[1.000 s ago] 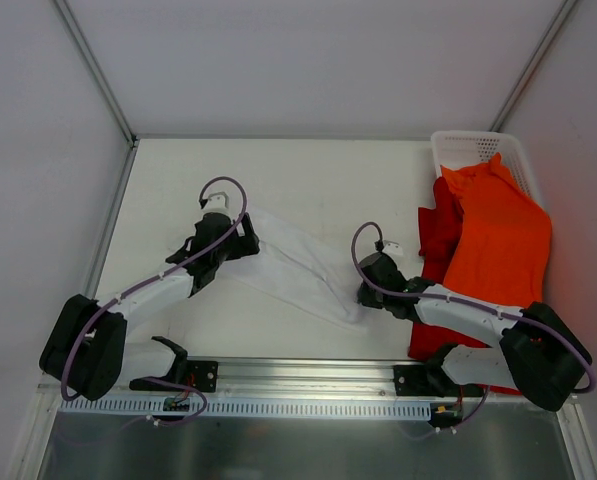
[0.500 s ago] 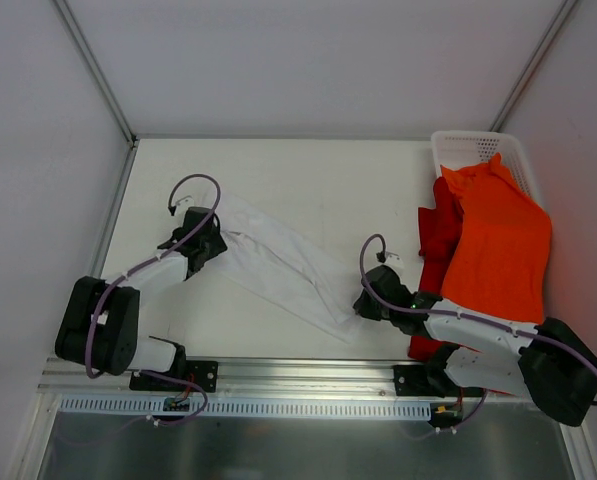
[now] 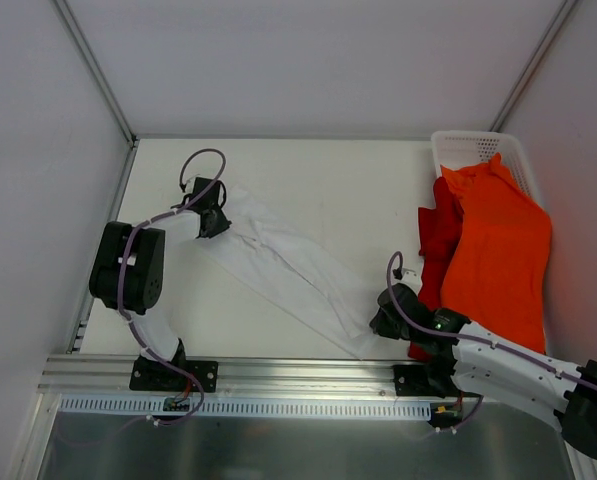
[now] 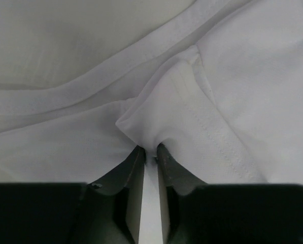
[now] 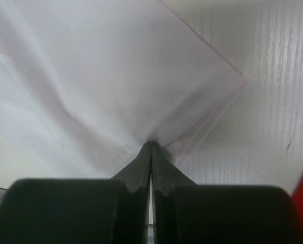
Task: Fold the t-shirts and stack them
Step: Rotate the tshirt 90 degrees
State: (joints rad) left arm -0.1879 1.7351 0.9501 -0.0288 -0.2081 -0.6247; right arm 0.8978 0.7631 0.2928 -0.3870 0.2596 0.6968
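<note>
1. White cloth fills only part of the right wrist view. The right gripper (image 5: 151, 145), at 5 o'clock on the surface (image 3: 328, 180), has its jaws pressed together on a layered corner of the white t-shirt (image 3: 288, 270). How many layers they pinch is hard to count.
2. From that corner the white t-shirt lies on the surface as a long bunched band running toward 10 o'clock. From above, its sleeves and neck cannot be told apart.
3. At the 10 o'clock end, the left gripper (image 4: 150, 148) has its jaws nearly together, pinching a small raised fold beside a stitched seam. What lies under the fold is hidden.
4. At 3 o'clock the orange t-shirt (image 3: 498, 250) lies over the red t-shirt (image 3: 438, 230). Only the red one's 9 o'clock edge shows, and its near end is hidden behind the right arm (image 3: 508, 355).
5. Farthest, at 1 o'clock, stands the white mesh basket (image 3: 468, 148), its near part covered by the orange t-shirt.
</note>
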